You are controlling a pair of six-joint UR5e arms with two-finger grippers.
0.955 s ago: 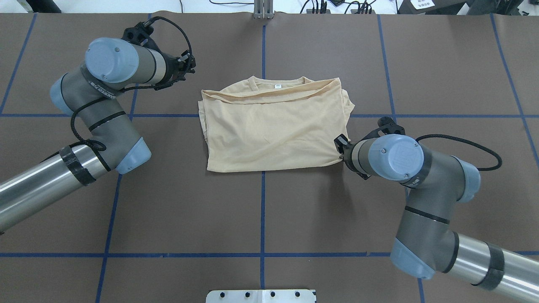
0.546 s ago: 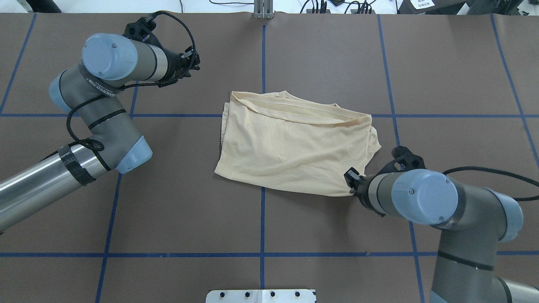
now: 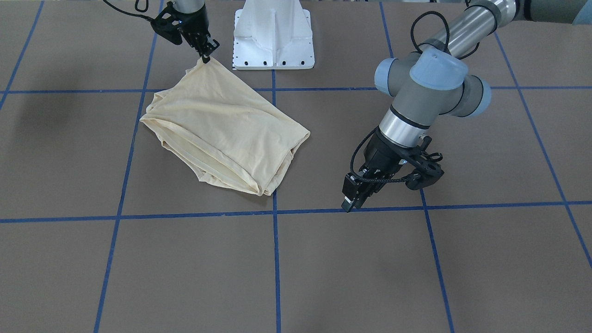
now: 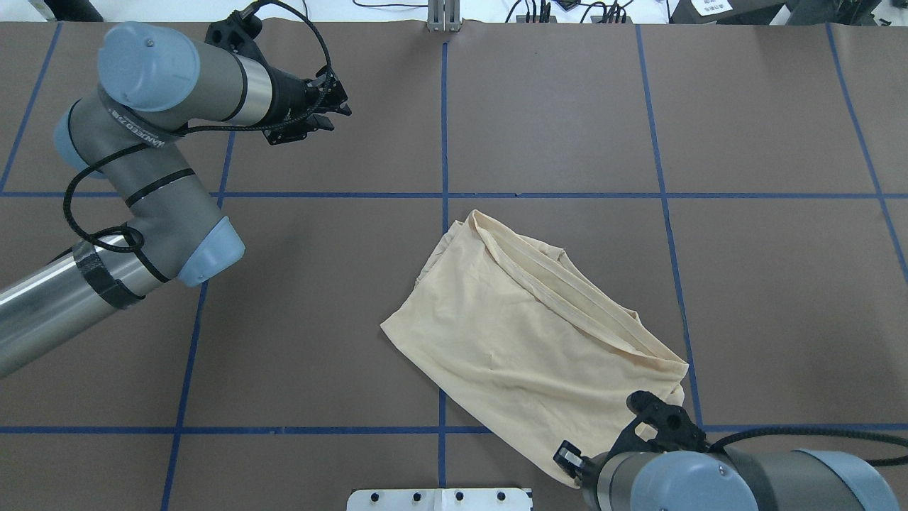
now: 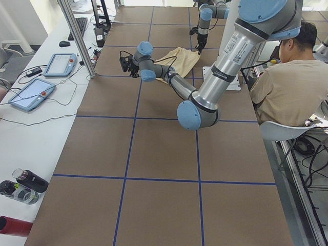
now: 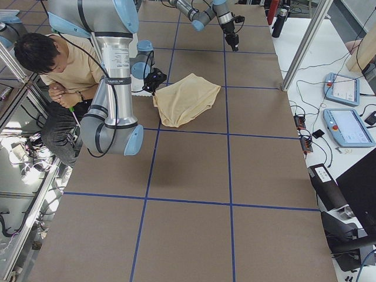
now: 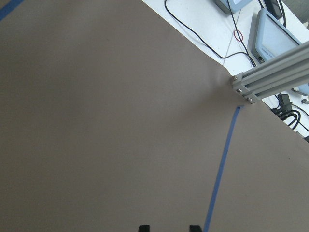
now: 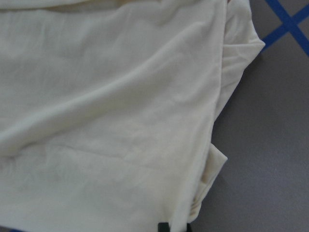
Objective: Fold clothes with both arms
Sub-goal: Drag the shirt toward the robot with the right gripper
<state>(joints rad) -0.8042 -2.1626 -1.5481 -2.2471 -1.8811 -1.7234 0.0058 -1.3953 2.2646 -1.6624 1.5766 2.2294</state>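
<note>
Fingers [image 7: 144, 228] of the left gripper [image 4: 339, 117] stand apart above the table [image 4: 567, 106], holding nothing. Further right the folded shirt [image 4: 525, 333] lies skewed; the front camera shows the right gripper pinching the shirt's corner.

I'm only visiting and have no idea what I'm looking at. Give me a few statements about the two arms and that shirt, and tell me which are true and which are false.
1. The right pincer is clamped on a corner of the shirt. True.
2. The left pincer grips the shirt as well. False: it is open and empty over bare table, well apart from the shirt.
3. The shirt lies square to the blue lines. False: it lies askew, on a diagonal across them.
4. A person sits beside the table. True.
</note>
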